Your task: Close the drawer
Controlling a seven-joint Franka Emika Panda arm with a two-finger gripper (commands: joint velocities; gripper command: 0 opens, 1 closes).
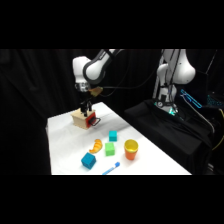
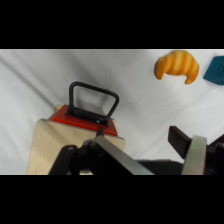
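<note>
The drawer (image 1: pixel 90 121) has a red-orange front panel (image 2: pixel 86 120) and a dark loop handle (image 2: pixel 93 103), and it belongs to a light wooden box (image 1: pixel 80 118) at the table's far left. The panel stands just past the box's top (image 2: pixel 52 147); how far the drawer is out I cannot tell. My gripper (image 1: pixel 85 106) hangs right above the box and behind the panel. In the wrist view the gripper (image 2: pixel 122 150) is open, with one dark finger (image 2: pixel 179 138) off to the right of the box, holding nothing.
On the white table (image 1: pixel 65 125) in front of the box lie a teal cube (image 1: pixel 113 135), a green cube (image 1: pixel 110 149), an orange croissant-shaped toy (image 1: pixel 95 146), a blue cube (image 1: pixel 88 160), an orange cup (image 1: pixel 131 149) and a blue utensil (image 1: pixel 111 168).
</note>
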